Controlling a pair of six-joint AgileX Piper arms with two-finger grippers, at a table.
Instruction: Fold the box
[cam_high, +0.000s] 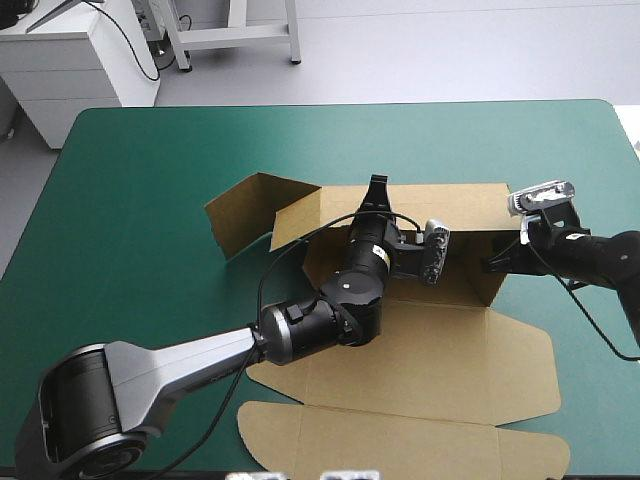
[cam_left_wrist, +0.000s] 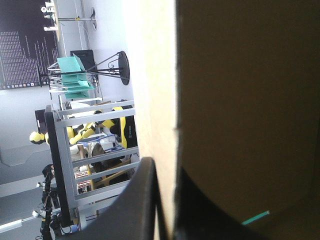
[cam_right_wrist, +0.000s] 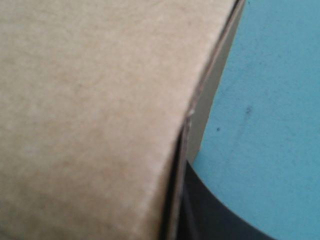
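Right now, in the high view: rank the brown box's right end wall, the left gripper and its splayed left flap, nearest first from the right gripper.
1. Brown cardboard box's right end wall: at the right gripper.
2. Left gripper: on the back wall.
3. Splayed left flap: far left end.

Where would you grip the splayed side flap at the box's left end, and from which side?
Pinch the flap at its free top edge, coming down from above with the jaws astride the board. It stands upright, splayed outward from the back wall, and its top edge is clear.
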